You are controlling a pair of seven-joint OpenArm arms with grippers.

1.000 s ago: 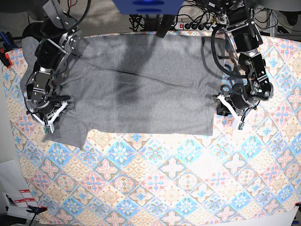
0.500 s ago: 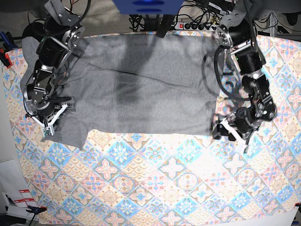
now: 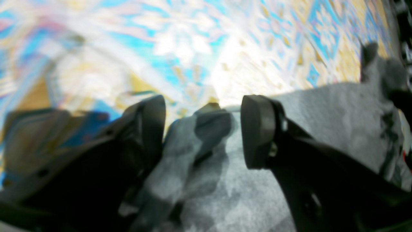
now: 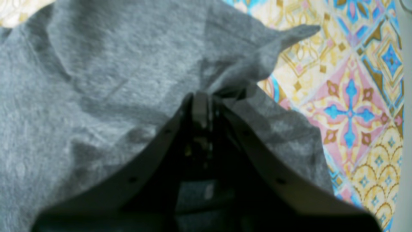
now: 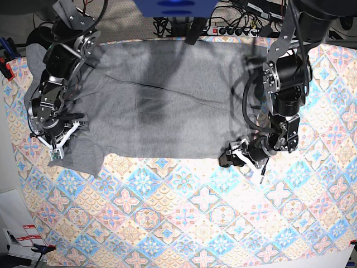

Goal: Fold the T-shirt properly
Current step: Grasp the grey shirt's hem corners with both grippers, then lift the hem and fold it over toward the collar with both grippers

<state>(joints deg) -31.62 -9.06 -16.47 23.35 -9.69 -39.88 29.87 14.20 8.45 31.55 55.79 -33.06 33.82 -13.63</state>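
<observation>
The grey T-shirt point(image 5: 167, 106) lies spread flat across the far half of the table. In the base view my left gripper point(image 5: 233, 157) sits low at the shirt's near right hem corner. The left wrist view shows that gripper point(image 3: 201, 129) open, its fingers point(image 3: 257, 129) apart with a raised fold of the T-shirt point(image 3: 338, 122) in the gap between them. At the shirt's left sleeve, my right gripper point(image 5: 56, 144) is shut. In the right wrist view its tips point(image 4: 201, 100) pinch a bunched ridge of the grey fabric point(image 4: 96, 80).
The pastel floral-tile cloth point(image 5: 195, 212) covers the whole table. A power strip with cables point(image 5: 240, 30) runs along the back edge. Papers point(image 5: 22, 234) lie off the near left corner, and a red-handled tool point(image 5: 5, 67) sits at the far left.
My left arm swung from the shirt's right edge down and inward to the near right hem corner, and its jaws opened. The right gripper stayed shut on the sleeve, barely moving.
</observation>
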